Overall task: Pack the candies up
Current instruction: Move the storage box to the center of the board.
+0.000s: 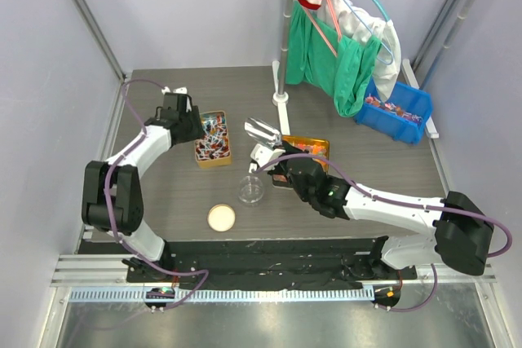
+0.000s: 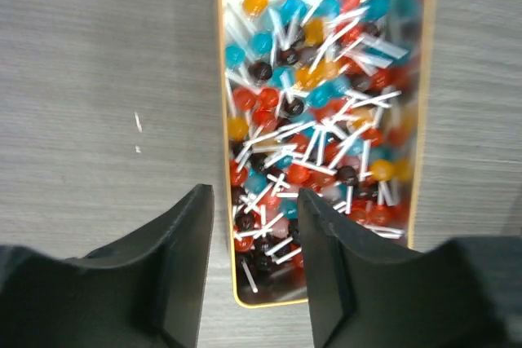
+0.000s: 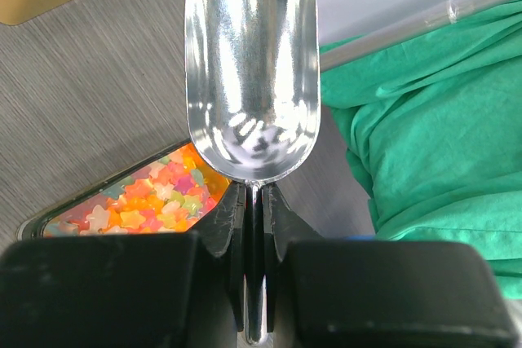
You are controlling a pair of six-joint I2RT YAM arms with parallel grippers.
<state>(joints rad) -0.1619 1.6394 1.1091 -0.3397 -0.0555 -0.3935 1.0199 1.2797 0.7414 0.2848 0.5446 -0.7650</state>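
Candies (image 1: pixel 391 108): lay heaped in blue bin (image 1: pixel 408 129), far right on table (image 1: pixel 163 193); likely light, slippery wrappers (scoop (image 3: pixel 251 63) suited them).
Right gripper (image 3: pixel 254 193): clenched on scoop handle.
Left gripper (image 2: pixel 253 197): released, empty, over lollipop tin (image 2: pixel 220 79).

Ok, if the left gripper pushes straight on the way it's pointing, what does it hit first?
Likely the near end of the yellow tin: its left rim lies between the fingers of the open left gripper, so that rim or the lollipops inside come first. Depth is unclear.

Pose: left hand (image 2: pixel 253 201) spread, aimed downward; right hand (image 3: pixel 254 199) pinched on scoop (image 3: pixel 251 55) handle.
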